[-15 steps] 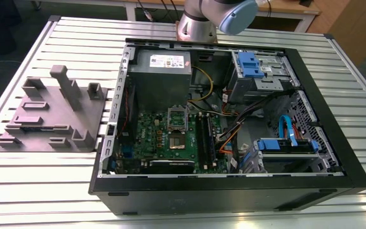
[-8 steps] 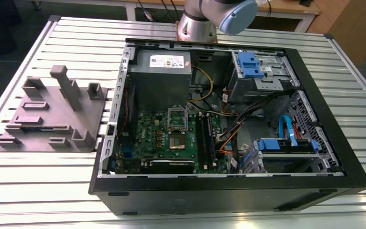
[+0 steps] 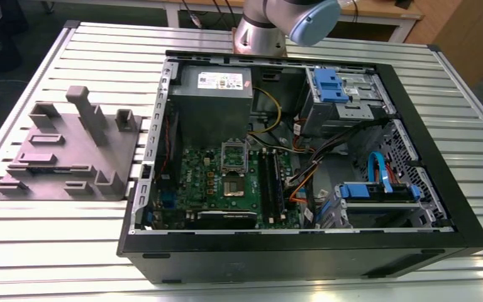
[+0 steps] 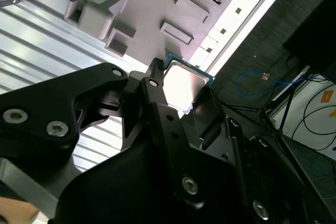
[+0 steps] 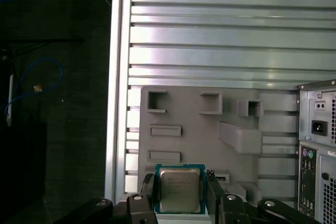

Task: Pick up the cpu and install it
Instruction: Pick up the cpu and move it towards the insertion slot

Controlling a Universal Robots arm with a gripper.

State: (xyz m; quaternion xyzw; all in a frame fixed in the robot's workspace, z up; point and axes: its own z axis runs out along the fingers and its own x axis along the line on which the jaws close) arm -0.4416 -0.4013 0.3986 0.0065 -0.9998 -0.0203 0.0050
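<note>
Cpu [image 5: 180, 188], square, silver top facing the first wrist view, clamped by opposite edges in gripper [image 5: 181, 196], over grey fixture tray [image 5: 210, 135].

arm [image 3: 263, 34] cut off at exterior view's top edge. cpu [image 4: 185, 83] partly hidden behind gripper fingers [image 4: 157, 103] in second wrist view.

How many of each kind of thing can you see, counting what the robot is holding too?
computer case, open on the table: 1
grey holder tray, beside the case: 1
cpu, held between the fingers: 1
gripper: 1
Total: 4
</note>
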